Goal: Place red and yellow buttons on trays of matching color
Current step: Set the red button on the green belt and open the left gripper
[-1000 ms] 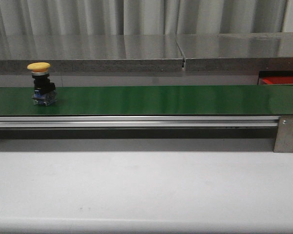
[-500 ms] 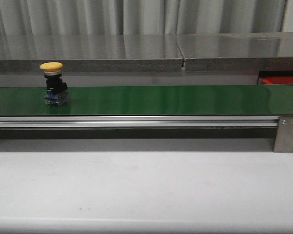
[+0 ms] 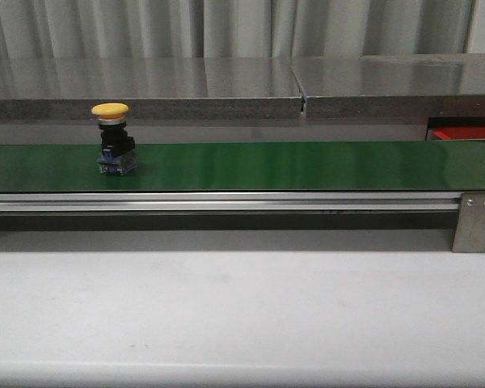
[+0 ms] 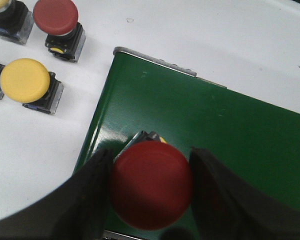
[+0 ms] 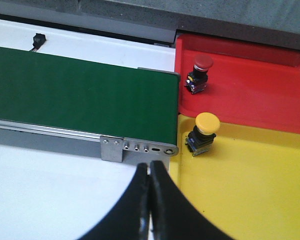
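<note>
My left gripper (image 4: 152, 152) is shut on a red button (image 4: 151, 186), with one finger against each side of its cap, over the end of the green conveyor belt (image 4: 230, 125). A yellow button (image 3: 113, 139) stands upright on the belt (image 3: 291, 166), left of centre in the front view. My right gripper (image 5: 150, 165) is shut and empty, over the white table beside the belt's other end. There a red tray (image 5: 255, 90) holds a red button (image 5: 200, 72), and a yellow tray (image 5: 250, 190) holds a yellow button (image 5: 205, 131). Neither gripper shows in the front view.
Spare buttons stand on the white table beside the belt's start: one red (image 4: 55, 19), one yellow (image 4: 26, 81), and others cut off at the frame edge. A metal bracket (image 5: 140, 147) caps the belt's end, and a metal rail (image 3: 226, 202) runs along its front.
The yellow button has travelled right along the belt, from near the far left toward the centre. Nothing else in the front view has moved.
</note>
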`<state>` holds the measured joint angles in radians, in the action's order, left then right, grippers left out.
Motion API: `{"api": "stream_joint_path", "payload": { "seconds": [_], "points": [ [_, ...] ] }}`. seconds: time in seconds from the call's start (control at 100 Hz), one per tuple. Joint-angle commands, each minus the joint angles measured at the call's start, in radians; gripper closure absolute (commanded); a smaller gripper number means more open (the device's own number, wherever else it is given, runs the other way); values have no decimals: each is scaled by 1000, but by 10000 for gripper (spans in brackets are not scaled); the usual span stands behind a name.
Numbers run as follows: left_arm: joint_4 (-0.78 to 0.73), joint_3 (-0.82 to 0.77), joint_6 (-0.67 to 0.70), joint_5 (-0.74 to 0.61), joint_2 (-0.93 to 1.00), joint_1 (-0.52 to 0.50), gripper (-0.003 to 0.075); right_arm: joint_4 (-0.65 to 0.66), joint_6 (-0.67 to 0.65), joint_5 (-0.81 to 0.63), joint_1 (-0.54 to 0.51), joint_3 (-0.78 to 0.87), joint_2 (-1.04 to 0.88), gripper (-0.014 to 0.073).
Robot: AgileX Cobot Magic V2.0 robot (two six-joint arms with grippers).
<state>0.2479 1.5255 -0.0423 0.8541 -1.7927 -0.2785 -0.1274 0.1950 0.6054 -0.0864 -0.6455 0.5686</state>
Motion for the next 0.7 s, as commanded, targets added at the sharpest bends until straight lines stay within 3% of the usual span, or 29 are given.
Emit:
{"api": "stream_joint_path", "payload": {
  "seconds": [0.0, 0.34, 0.41, 0.55, 0.69],
  "points": [
    [14, 17, 2, -46, 56, 6, 499, -3, 1, -68, -1, -25, -1, 712],
    [11, 0, 2, -30, 10, 6, 487, -3, 1, -68, -1, -25, -1, 712],
    [11, 0, 2, -30, 10, 6, 413, -3, 1, -68, -1, -25, -1, 712],
    [28, 2, 2, -30, 12, 6, 159, -3, 1, -68, -1, -25, -1, 712],
    [31, 2, 2, -30, 40, 6, 150, -3, 1, -68, -1, -25, -1, 712]
  ]
}}
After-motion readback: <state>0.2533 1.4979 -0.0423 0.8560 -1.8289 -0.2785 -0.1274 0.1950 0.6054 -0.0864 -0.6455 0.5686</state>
